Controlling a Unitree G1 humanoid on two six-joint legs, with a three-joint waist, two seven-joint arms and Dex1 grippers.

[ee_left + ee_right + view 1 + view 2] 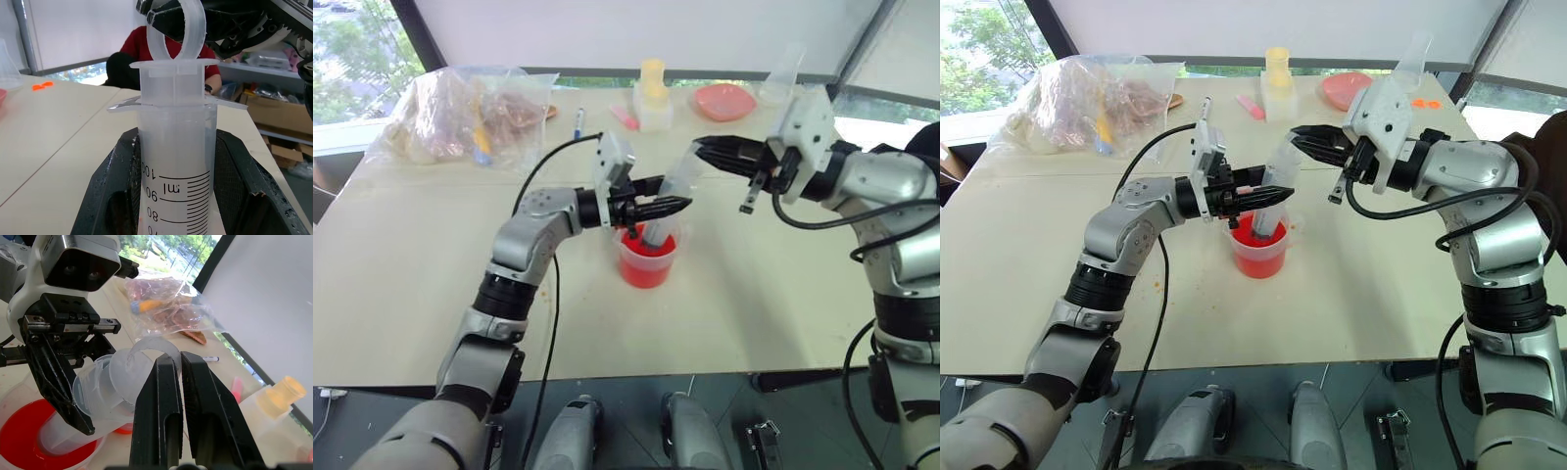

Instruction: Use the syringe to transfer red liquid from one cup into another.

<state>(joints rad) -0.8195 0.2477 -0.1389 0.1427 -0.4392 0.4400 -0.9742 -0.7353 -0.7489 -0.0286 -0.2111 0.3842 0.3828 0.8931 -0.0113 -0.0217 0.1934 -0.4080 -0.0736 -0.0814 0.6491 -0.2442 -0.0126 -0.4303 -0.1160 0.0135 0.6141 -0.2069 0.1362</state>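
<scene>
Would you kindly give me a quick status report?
Left gripper shut on syringe, tip in cup of red liquid. Right gripper shut on plunger ring.

Clear syringe (173, 161) with black printed scale marks, bright red liquid (646, 266) in clear spouted cup (647, 276), black gripper fingers (161, 411), pink dish (724, 101) at far table edge, cream tabletop (411, 255), blue pen (578, 122).

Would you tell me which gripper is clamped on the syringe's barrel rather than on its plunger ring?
The left gripper clamps the syringe barrel over the red cup; the right gripper pinches the plunger ring.
</scene>
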